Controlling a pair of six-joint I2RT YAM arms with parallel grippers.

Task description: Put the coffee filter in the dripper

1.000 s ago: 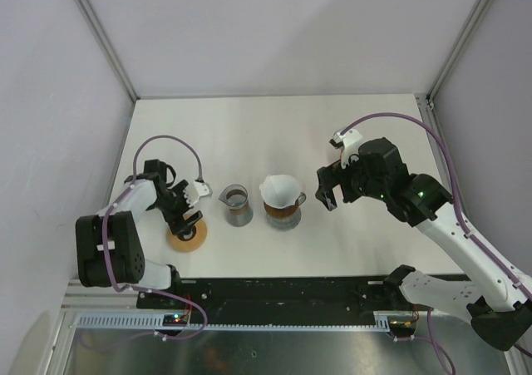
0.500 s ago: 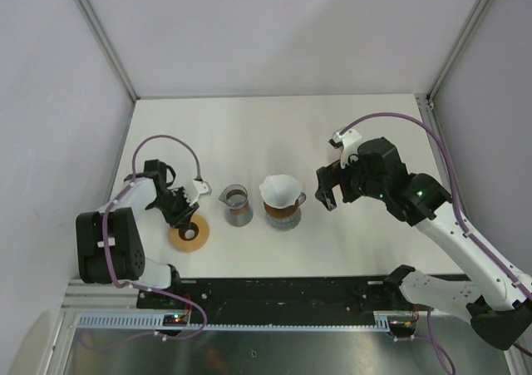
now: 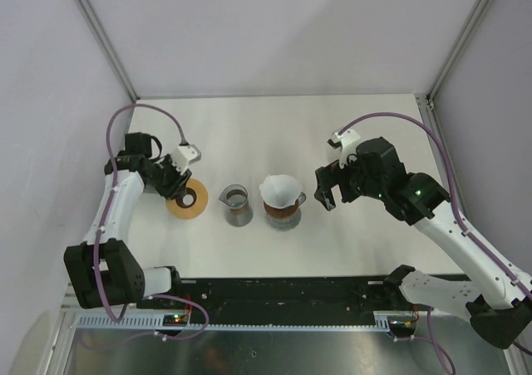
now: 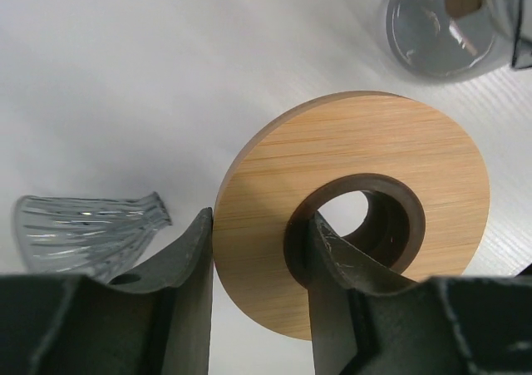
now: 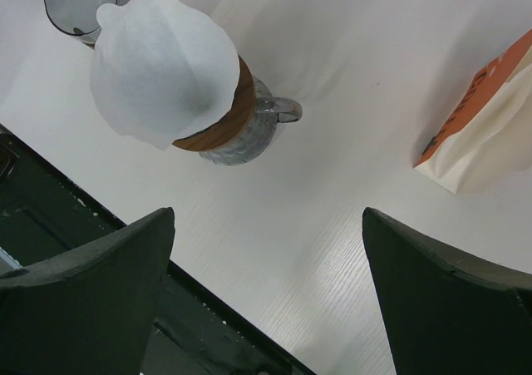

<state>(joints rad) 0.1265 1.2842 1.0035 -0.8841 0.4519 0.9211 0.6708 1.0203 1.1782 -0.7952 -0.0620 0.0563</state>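
The white paper coffee filter [image 3: 280, 190] [image 5: 162, 76] sits in the mouth of a glass vessel with a wooden collar and a handle [image 3: 285, 214] [image 5: 241, 134], which I take for the dripper. My right gripper [image 3: 326, 196] [image 5: 268, 213] hangs open just right of it, holding nothing. My left gripper [image 3: 177, 187] [image 4: 258, 225] is shut on a flat wooden ring with a dark inner collar [image 3: 188, 199] [image 4: 366, 184]. One finger goes through the ring's hole and the other presses its outer rim. The ring is held off the table.
A small grey glass pitcher [image 3: 237, 204] [image 4: 440, 26] stands between the wooden ring and the dripper. A clear ribbed glass piece [image 4: 87, 229] lies on the table by the left fingers. An orange and cream bag [image 5: 482, 125] lies to the right. A black rail [image 3: 283, 292] runs along the near edge.
My left gripper has closed on the wooden ring and carried it up off the table, away from the near edge towards the back. The right arm has not moved.
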